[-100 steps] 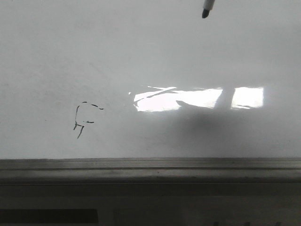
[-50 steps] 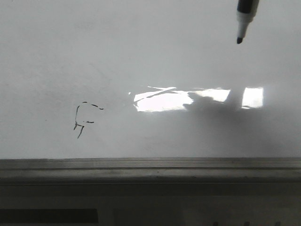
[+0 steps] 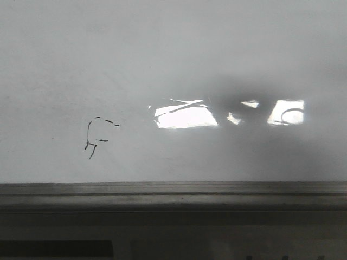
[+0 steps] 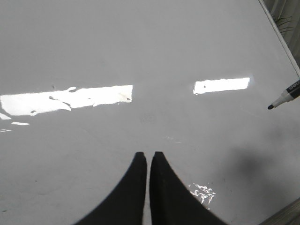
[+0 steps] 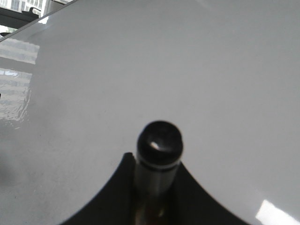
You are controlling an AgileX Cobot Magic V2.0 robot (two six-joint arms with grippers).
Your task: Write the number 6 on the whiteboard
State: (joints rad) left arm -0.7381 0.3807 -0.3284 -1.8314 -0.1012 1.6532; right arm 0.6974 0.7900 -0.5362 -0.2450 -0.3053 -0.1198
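The whiteboard [image 3: 173, 54] fills the front view as a glossy pale grey surface. The number 6 is out of view; the only ink is a small broken black scribble [image 3: 97, 135] at lower left. My right gripper [image 5: 153, 161] is shut on a black-capped marker [image 5: 159, 138], seen end-on above the board [image 5: 187, 56]. That marker's tip [image 4: 282, 99] pokes in at the edge of the left wrist view, just off the surface. My left gripper [image 4: 148, 154] hovers over the bare board [image 4: 140, 47], shut with nothing in it. Neither gripper shows in the front view.
A bright rectangular glare patch [image 3: 184, 115] lies mid-board, with a dark shadow crossing its right part. A grey metal ledge [image 3: 173, 192] runs along the board's bottom edge. The board's rim [image 4: 281, 33] shows in the left wrist view.
The marker tip dipped down at the top right of the front view, then left it. The shadow over the glare patch has grown and shifted. The scribble is unchanged.
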